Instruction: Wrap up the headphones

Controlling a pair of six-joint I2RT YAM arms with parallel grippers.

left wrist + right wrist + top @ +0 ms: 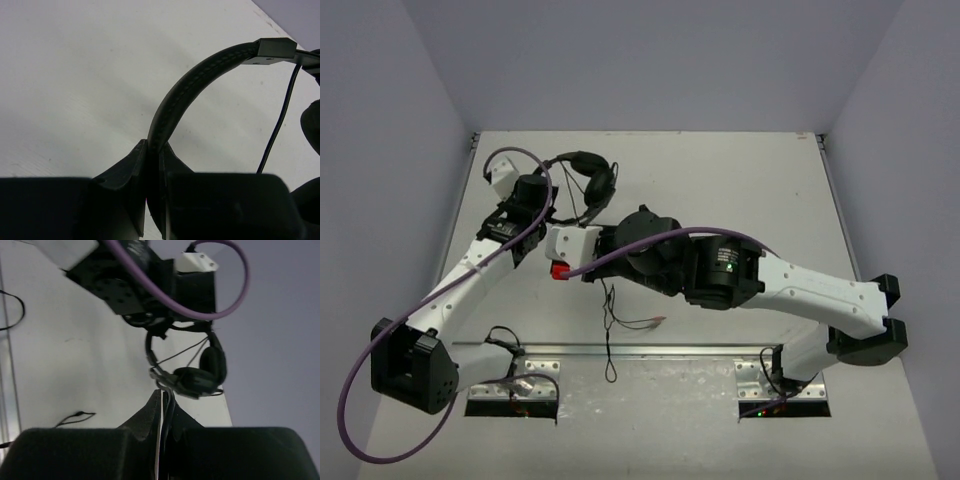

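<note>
White table (740,180), pale grey walls (650,60), metal rail (670,350)

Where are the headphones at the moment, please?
In the top view, the headphones are at the table's far left-centre, headband pinched in the left claw, right claw just nearer.

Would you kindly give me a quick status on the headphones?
Left gripper shut on headband. Right gripper shut on cable. Its tail loose, nothing wrapped yet.

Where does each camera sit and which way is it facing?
Top external: above, behind the bases, looking down on table, headphones, cable; left arm and right arm show.
Left wrist: on the left gripper, facing along jaws shut on the headband.
Right wrist: on the right gripper, jaws shut on the cable, facing the left arm.
Both wrist views share the headphones.
</note>
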